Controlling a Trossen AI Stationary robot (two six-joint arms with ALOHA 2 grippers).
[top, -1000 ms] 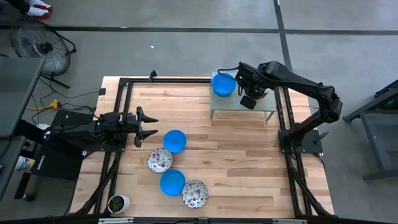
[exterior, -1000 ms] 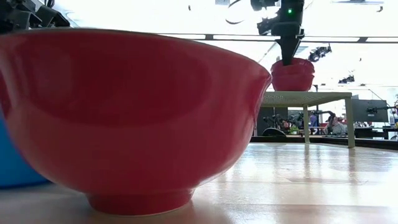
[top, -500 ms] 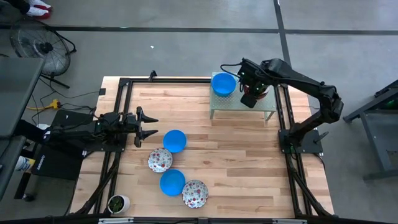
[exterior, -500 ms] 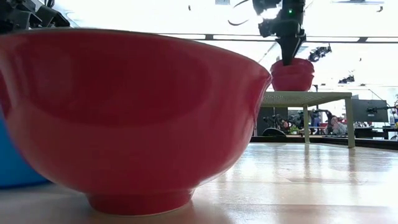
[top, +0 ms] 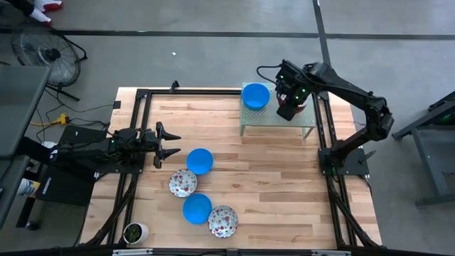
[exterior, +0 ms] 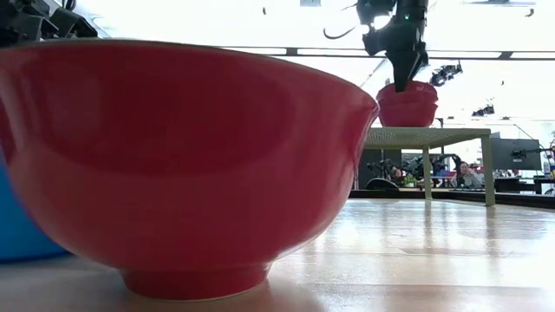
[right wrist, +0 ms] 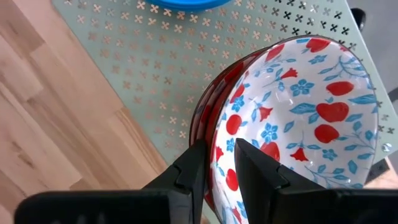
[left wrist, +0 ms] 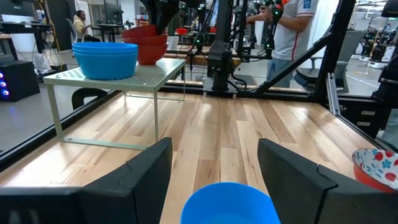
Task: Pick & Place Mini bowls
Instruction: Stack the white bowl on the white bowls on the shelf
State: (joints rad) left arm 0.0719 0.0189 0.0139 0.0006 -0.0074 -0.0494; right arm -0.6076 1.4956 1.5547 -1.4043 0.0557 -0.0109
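A raised green perforated shelf (top: 274,119) at the table's far right carries a stack of blue mini bowls (top: 255,95) and a stack of floral mini bowls (right wrist: 298,106), red outside. My right gripper (top: 287,108) is over the floral stack, shut on the top bowl. On the table lie two blue bowls (top: 200,161) (top: 197,208) and two floral bowls (top: 183,183) (top: 222,221). My left gripper (top: 168,144) waits open at the table's left, pointing sideways well above the wood, just short of the nearer blue bowl (left wrist: 230,202). My right gripper pinches the rim (right wrist: 219,155) of the top floral bowl, one finger (right wrist: 255,163) inside and the other finger (right wrist: 189,165) outside. It comes from above, pointing down at a slant. The bowl sits upright in the stack of red-walled bowls (exterior: 408,104) on the shelf.
A small white cup with a green plant (top: 134,232) stands at the near left corner. Black frame rails run along the table's left and right sides. In the low view a floral bowl's red wall (exterior: 191,156) fills the foreground. A person (left wrist: 292,25) stands beyond the table.
My right gripper has turned a little in place over the shelf, and its fingers have tipped from upright to slanting. The bowls on the table have kept still.
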